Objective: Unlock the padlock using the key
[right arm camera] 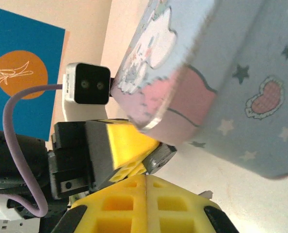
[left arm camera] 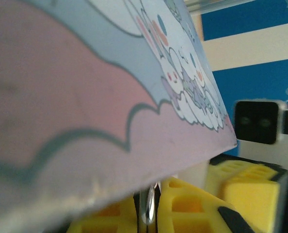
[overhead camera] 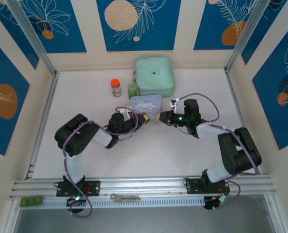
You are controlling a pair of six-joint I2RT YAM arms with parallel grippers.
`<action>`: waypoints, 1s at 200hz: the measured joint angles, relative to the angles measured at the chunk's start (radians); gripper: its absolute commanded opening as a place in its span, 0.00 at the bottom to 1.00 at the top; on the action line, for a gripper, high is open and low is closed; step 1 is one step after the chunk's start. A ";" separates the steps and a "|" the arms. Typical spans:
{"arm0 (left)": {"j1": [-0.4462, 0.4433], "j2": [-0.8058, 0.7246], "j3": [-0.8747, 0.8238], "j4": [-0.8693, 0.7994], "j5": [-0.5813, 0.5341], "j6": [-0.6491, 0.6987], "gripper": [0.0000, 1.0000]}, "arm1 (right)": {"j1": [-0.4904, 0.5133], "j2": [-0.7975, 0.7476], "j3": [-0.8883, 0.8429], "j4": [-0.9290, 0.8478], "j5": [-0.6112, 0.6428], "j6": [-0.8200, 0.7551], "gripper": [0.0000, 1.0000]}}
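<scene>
**A:** Biggest first: the table. Mid-table sits the tin, and both grippers meet just in front of it.

**B:** Why crowd the tin?

**A:** My guess is they picked the centre so each wrist camera can watch the other's fingers. The tin just looms alongside.

**B:** Left gripper?

**A:** The left gripper is clenched on the padlock. The dark body pokes out past its yellow fingers towards the other side, presented, I'd say, so the keyhole can be reached.

**B:** And the right?

**A:** The right gripper is pressed fully closed, aimed at the padlock and just beside it.

**B:** The key?

**A:** Can't make it out. If it's held, it's hidden between those pads.
</scene>
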State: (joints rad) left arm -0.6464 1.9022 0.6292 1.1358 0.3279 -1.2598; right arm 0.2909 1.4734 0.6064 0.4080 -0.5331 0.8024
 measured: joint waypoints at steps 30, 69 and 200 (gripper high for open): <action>0.000 -0.003 0.008 -0.073 -0.066 0.045 0.00 | -0.021 -0.095 -0.051 -0.067 0.032 -0.016 0.00; -0.003 -0.001 0.018 -0.113 -0.132 0.056 0.00 | -0.022 -0.164 -0.066 -0.147 0.087 -0.032 0.00; -0.006 -0.019 0.006 -0.181 -0.158 0.093 0.00 | 0.009 -0.280 -0.066 -0.327 0.184 -0.104 0.00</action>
State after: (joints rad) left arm -0.6525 1.8832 0.6350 0.9546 0.1696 -1.1671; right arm 0.3000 1.1938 0.5404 0.0814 -0.3492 0.6983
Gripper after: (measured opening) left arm 0.110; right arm 0.051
